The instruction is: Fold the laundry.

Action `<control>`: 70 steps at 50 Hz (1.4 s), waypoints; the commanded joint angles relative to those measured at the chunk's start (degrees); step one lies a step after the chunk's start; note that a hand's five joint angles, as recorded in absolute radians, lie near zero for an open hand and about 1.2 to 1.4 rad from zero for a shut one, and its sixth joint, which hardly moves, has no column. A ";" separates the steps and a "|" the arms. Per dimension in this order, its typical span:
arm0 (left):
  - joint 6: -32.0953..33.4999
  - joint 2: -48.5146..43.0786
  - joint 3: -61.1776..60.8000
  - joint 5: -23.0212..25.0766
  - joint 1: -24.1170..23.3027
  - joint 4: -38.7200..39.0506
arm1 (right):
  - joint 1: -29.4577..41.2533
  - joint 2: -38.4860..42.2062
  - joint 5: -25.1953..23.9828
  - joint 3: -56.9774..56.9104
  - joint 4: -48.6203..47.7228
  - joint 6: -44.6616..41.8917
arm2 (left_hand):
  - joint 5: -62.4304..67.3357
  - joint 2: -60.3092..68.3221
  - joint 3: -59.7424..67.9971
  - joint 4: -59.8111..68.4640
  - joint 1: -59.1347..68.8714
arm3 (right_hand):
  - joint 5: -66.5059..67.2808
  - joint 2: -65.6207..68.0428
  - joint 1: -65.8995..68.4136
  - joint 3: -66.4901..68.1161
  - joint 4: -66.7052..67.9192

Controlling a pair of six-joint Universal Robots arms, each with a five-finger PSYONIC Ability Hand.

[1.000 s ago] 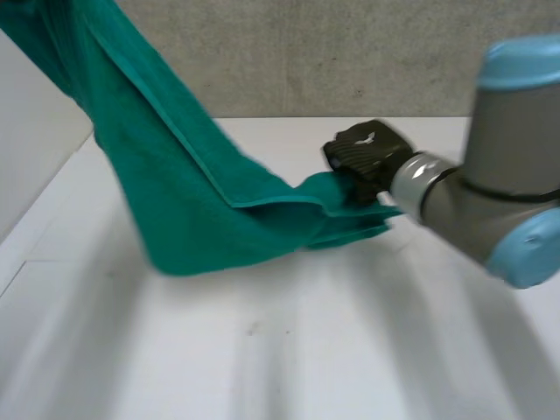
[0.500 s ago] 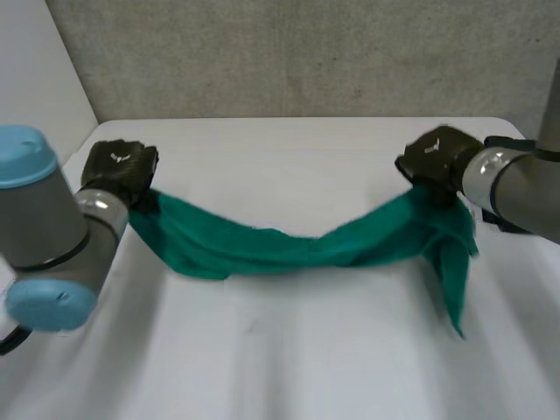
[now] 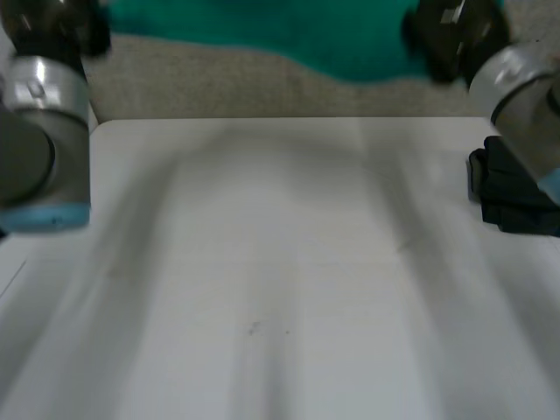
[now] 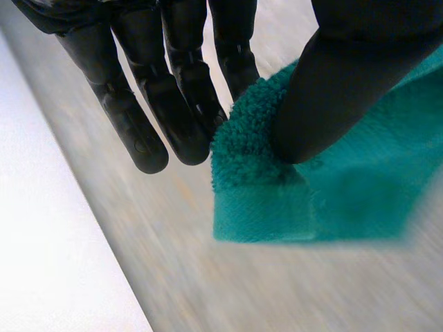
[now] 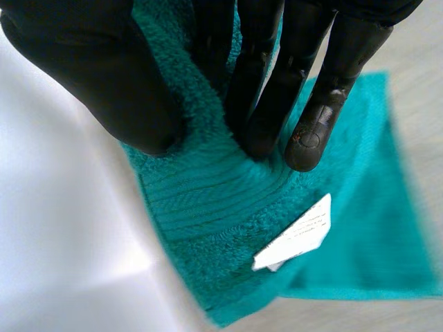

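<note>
A teal green towel (image 3: 350, 39) hangs stretched between my two hands, high above the white table (image 3: 280, 262). My left hand (image 3: 57, 22) is at the far left, and its thumb pinches a towel corner (image 4: 277, 180) against its fingers (image 4: 187, 104). My right hand (image 3: 451, 35) is at the far right, its thumb and fingers (image 5: 270, 104) pinching the towel's (image 5: 228, 207) other end. A white care label (image 5: 294, 235) hangs from the towel just below the right fingertips.
A folded black cloth lies at the table's right edge below my right arm (image 3: 525, 87). A grey wall (image 3: 262, 83) stands behind the table. My left arm (image 3: 39, 149) hangs over the table's left edge.
The right hand has risen and the left hand has come down a little, keeping the towel clear of the table. The towel now spans between them in the air.
</note>
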 commanded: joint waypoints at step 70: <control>-0.79 1.05 -23.15 2.05 -2.66 -10.80 | -20.92 -2.19 -14.22 48.60 -9.19 28.54 | 17.07 11.46 11.61 11.08 13.01 | -24.99 -25.99 -14.13 -26.57 -27.04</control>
